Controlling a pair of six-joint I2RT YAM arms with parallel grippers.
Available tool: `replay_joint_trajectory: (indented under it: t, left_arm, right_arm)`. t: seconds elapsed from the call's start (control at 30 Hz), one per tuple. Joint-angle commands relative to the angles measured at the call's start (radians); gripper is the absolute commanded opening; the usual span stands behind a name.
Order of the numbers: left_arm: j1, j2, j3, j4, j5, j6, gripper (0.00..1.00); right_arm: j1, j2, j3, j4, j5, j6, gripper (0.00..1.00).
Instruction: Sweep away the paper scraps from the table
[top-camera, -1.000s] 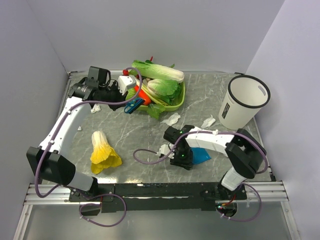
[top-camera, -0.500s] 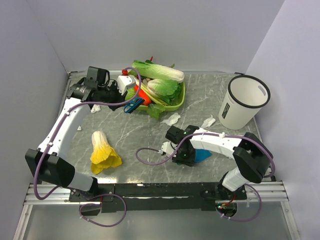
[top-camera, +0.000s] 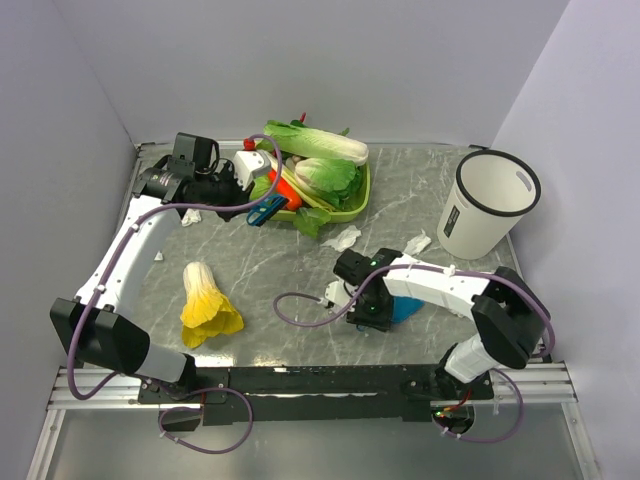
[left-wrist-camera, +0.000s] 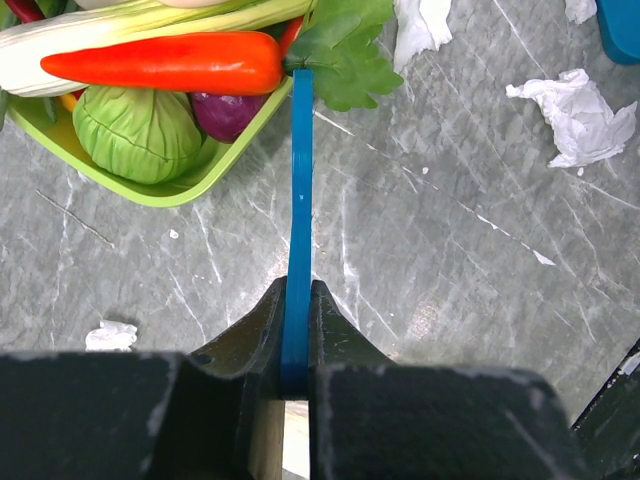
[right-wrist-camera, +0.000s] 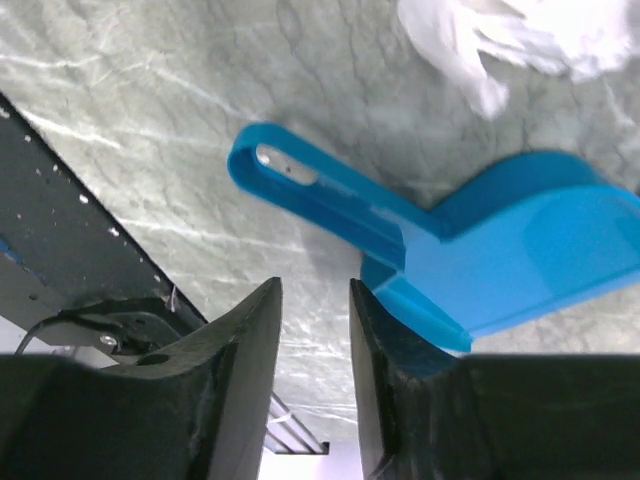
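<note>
Several white paper scraps lie on the marble table (top-camera: 260, 265): one (top-camera: 343, 238) below the tray, one (top-camera: 417, 243) by the bin, one (top-camera: 332, 294) beside my right arm, one (top-camera: 190, 215) at the left. My left gripper (top-camera: 245, 197) (left-wrist-camera: 297, 290) is shut on a thin blue tool (left-wrist-camera: 299, 180) that reaches toward the tray; scraps (left-wrist-camera: 580, 115) lie to its right. My right gripper (top-camera: 368, 318) (right-wrist-camera: 315, 290) hangs open low over the table with nothing between its fingers. A blue dustpan (right-wrist-camera: 520, 250) (top-camera: 405, 308) lies just past its right finger, with a scrap (right-wrist-camera: 520, 35) beyond it.
A green tray (top-camera: 362, 195) of cabbages, a carrot and other vegetables stands at the back centre. A white bin (top-camera: 487, 205) stands at the right. A yellow-and-white leafy vegetable (top-camera: 205, 300) lies front left. A purple cable (top-camera: 300, 315) loops on the table near the metal rail (top-camera: 300, 378).
My right arm has shifted slightly to the right beside the dustpan, and its jaws have widened a little. The left arm and its blue tool have barely moved.
</note>
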Motion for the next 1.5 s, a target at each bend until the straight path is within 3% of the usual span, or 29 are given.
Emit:
replay_joint_trajectory:
  t: [0.0,0.27,0.33,0.37,0.5,0.63,0.87,1.0,1.07,1.1,1.13,1.2,1.3,1.47]
  left_arm:
    - [0.003,-0.042,0.011,0.024,0.008,-0.014,0.01]
    - [0.006,-0.036,0.031,0.017,-0.001,-0.019,0.01]
    - [0.006,-0.039,0.034,0.013,-0.005,-0.018,0.01]
    - [0.006,-0.039,0.036,0.010,-0.008,-0.019,0.01]
    - [0.006,-0.044,0.036,0.004,-0.010,-0.015,0.01]
    - [0.006,-0.045,0.028,0.010,-0.007,-0.018,0.01]
    - [0.006,-0.034,0.043,0.013,0.007,-0.021,0.01]
    - [0.006,-0.036,0.042,0.015,0.016,-0.024,0.01]
    - [0.006,-0.033,0.039,0.017,0.028,-0.024,0.01]
    - [0.006,-0.031,0.043,0.017,0.033,-0.025,0.01]
    - [0.006,-0.030,0.048,0.017,0.047,-0.025,0.01]
    - [0.006,-0.019,0.068,0.023,0.057,-0.041,0.01]
    - [0.006,-0.002,0.086,0.036,0.080,-0.068,0.01]
    - [0.006,0.022,0.094,0.056,0.100,-0.096,0.01]
  right_arm:
    - [-0.034,-0.078,-0.021,-0.023,0.060,-0.014,0.54]
    - [-0.064,0.000,-0.058,0.098,0.100,-0.020,0.57]
    - [-0.069,0.029,-0.050,0.118,0.082,-0.031,0.51]
    - [-0.069,0.037,-0.049,0.118,0.074,-0.037,0.42]
    - [-0.067,0.000,-0.064,0.137,0.037,-0.113,0.24]
    - [-0.067,-0.038,-0.114,0.150,0.006,-0.343,0.10]
    - [-0.080,-0.162,-0.294,0.311,0.100,-0.820,0.04]
    - [-0.161,-0.202,-0.343,0.455,0.137,-1.036,0.07]
    - [-0.216,-0.224,-0.363,0.523,0.143,-1.095,0.18]
    - [-0.234,-0.230,-0.366,0.535,0.138,-1.100,0.34]
    - [-0.253,-0.251,-0.360,0.534,0.129,-1.101,0.39]
    - [-0.305,-0.280,-0.343,0.477,0.112,-1.074,0.49]
    - [-0.334,-0.326,-0.265,0.328,0.036,-0.887,0.55]
    - [-0.339,-0.273,0.029,0.097,-0.078,-0.243,0.62]
